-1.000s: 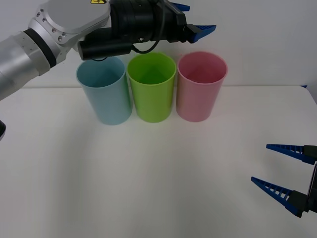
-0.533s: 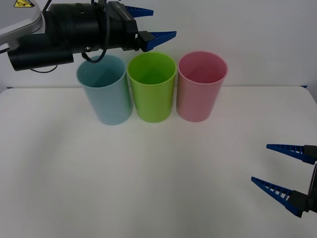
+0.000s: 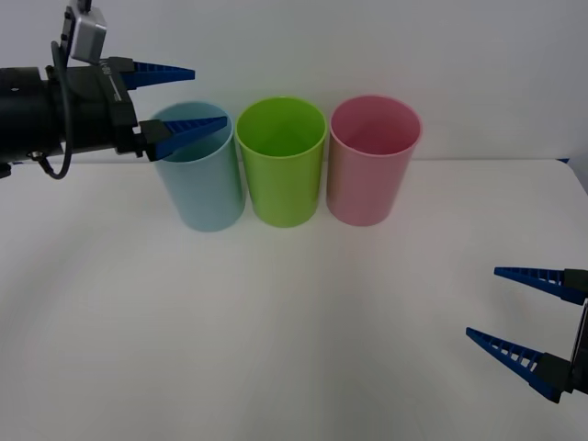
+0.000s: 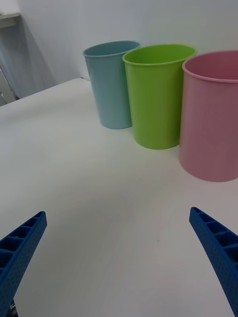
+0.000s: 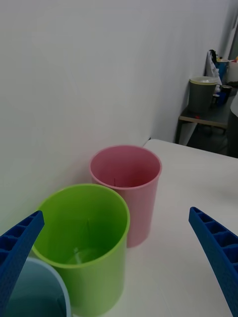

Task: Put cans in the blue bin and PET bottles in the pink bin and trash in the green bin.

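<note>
left gripper [image 3: 184, 101] sits at the upper left of the front frame, its 2 blue fingers spread wide with nothing between them, tips over the rim of the blue bin [image 3: 197, 179]. right gripper [image 3: 519, 312] hangs at the lower right, well apart from the bins, fingers also wide (and empty). on the white table [image 3: 276, 331] the 3 bins stand upright in a row across the upper middle: blue, then the green bin [image 3: 281, 163], then the pink bin [image 3: 372, 161], each just beside the next.
</note>
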Robot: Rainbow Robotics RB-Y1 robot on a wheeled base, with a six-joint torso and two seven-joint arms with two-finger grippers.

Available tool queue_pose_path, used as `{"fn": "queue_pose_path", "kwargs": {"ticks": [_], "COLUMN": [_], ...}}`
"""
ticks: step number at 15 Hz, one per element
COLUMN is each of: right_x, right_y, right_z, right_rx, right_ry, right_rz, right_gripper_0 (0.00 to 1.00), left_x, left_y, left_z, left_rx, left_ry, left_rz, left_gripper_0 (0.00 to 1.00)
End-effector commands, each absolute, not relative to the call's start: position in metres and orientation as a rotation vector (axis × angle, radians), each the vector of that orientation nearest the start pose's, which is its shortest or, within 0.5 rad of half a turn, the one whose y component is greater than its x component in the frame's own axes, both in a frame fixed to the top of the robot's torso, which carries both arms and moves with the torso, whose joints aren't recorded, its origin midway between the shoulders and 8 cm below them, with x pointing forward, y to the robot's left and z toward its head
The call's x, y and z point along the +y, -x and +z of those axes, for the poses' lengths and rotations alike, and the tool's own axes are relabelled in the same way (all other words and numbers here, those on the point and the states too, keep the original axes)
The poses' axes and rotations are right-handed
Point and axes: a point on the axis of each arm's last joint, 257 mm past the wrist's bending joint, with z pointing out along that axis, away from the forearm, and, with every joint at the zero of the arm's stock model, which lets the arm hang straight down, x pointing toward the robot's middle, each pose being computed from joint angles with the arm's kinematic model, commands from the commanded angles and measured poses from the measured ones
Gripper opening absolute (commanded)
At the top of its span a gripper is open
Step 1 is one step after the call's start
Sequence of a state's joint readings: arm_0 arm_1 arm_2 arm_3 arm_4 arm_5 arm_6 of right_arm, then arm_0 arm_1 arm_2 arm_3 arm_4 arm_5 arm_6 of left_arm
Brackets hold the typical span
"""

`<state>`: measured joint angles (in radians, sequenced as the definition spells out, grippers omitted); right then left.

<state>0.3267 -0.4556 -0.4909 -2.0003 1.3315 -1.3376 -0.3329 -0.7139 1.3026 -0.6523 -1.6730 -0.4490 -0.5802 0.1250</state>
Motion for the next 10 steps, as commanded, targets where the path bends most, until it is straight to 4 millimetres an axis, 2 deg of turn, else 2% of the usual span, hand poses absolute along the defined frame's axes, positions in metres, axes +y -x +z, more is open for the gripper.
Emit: {"fn": "queue_pose_path", "kwargs": {"ticks": [1,2,6,8,10], "right_x": [-0.249,-0.249,-0.249,-0.249,-0.249], "right_y": [-0.324,-0.324,-0.324,-0.324,-0.324], "right_z": [-0.167,-0.167,-0.167,-0.167,-0.167], "right_rx": [1.646,1.646,1.646,1.646,1.646], "right_ry": [0.868,0.868,0.868,0.868,0.868], "right_rz": [0.609,0.609,0.609,0.609,0.609], "right_gripper_0": [1.0,1.0,1.0,1.0,1.0], "left_x": [0.19,0.207,0.248,0.261,0.266], "left_y": [-0.481,-0.47,-0.433,-0.414,-0.398], "left_z": [-0.008,-0.022,-0.062,-0.084,-0.106], "left_rx": [1.459,1.495,1.562,1.588,1.622], "left_ry": [-1.024,-1.024,-1.029,-1.04,-1.022], "left_rz": [-0.627,-0.638,-0.622,-0.604,-0.607], "left_gripper_0": [1.0,1.0,1.0,1.0,1.0]}}
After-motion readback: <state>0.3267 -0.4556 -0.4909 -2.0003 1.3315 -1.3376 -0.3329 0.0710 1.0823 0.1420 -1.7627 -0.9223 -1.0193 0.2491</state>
